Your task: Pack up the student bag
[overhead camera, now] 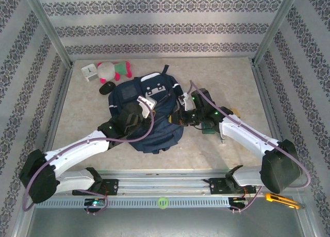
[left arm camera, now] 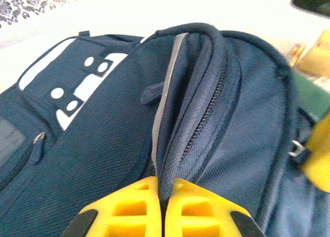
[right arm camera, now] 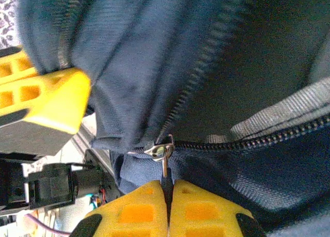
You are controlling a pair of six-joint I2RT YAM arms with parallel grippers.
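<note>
Top cam overhead fr. rear; both wrist cams v. close on student bag (overhead camera: pixel 126 92)

You see the student bag (overhead camera: pixel 129 95) lying front-up mid-table (overhead camera: pixel 82 118): navy fabric, white patches toward the far end. Its main zip (right arm camera: pixel 247 141) is partly open, and a ridge of fabric stands raised along the zip line.

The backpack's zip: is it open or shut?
Partly open. On the student bag, the teeth part at the slider, one row running right, the other up. The right gripper pinches the pull.
</note>
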